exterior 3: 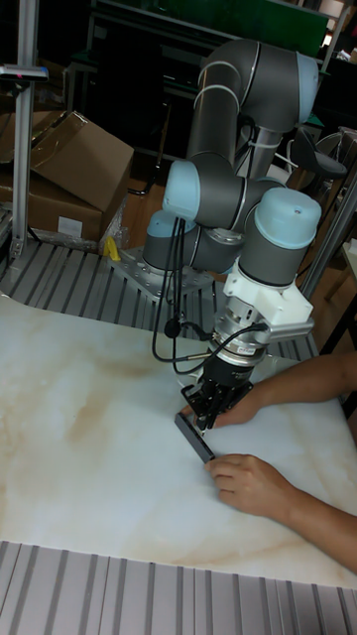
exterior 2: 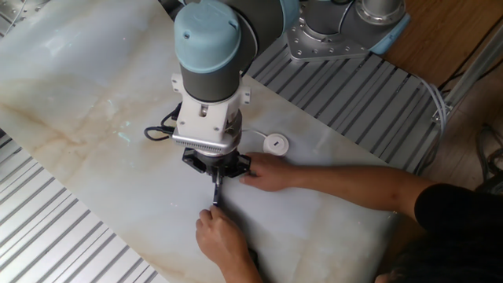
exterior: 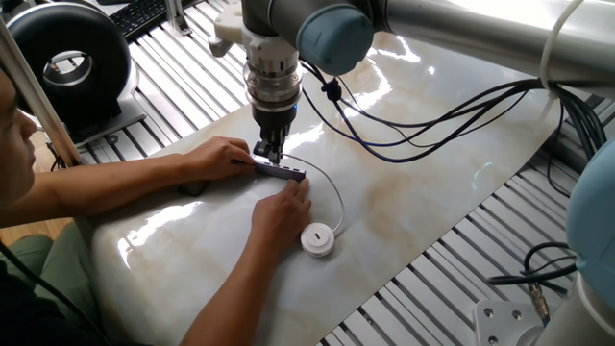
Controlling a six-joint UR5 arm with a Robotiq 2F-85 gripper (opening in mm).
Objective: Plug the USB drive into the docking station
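The docking station (exterior: 280, 170) is a slim grey bar lying on the marble table, steadied by a person's two hands (exterior: 219, 154) (exterior: 285, 204). It shows dark and slanted in the tall fixed view (exterior 3: 194, 437). My gripper (exterior: 271, 152) points straight down near the bar's middle, fingers together on the small plug of the USB drive's thin white cable (exterior: 338, 192). The cable arcs back to the white round USB drive puck (exterior: 318, 239), also seen beside the wrist (exterior 2: 275, 142). From the other side, the gripper (exterior 2: 216, 179) stands just over the bar (exterior 2: 214, 198).
The person's forearms (exterior 2: 346, 187) reach across the near side of the marble slab (exterior: 432, 183). Black robot cables (exterior: 423, 120) hang over the table's right half. A black round device (exterior: 69, 62) sits at the far left, off the slab.
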